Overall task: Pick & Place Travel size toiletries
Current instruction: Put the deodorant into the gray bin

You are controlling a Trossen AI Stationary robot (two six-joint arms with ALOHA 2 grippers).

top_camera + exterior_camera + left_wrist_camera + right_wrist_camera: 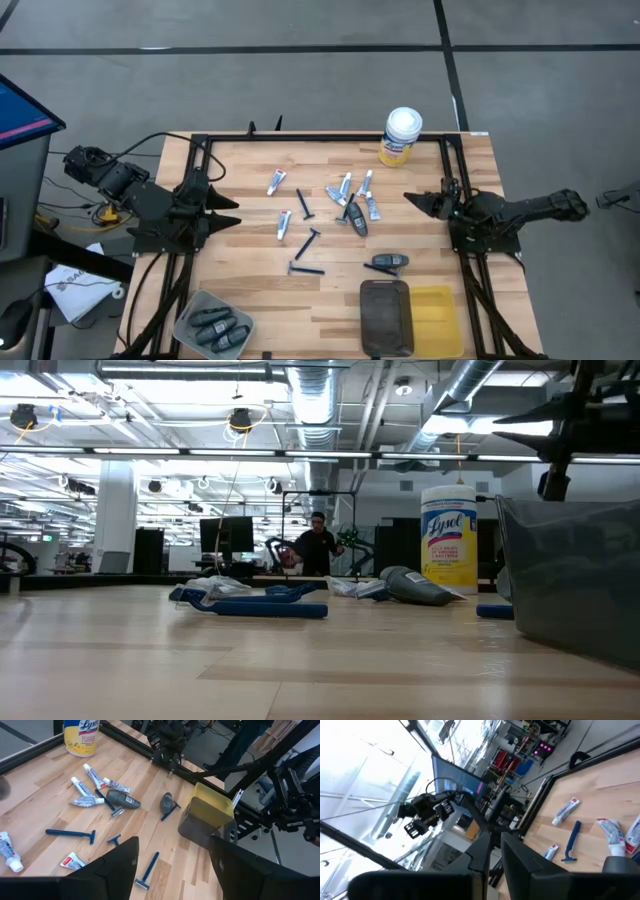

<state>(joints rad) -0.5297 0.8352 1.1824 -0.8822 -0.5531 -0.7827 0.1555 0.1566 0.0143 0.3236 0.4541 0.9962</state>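
At the desk's [250, 160] left edge, the left end effector [232, 210] is held released; the right end effector [412, 203] clenched, empty. Reaching toward the nearest razor [306, 243] is judged next.

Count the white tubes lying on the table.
6 white tubes: two apart, left of centre; four clustered around the dark grey piece. Others may be hidden in that cluster.
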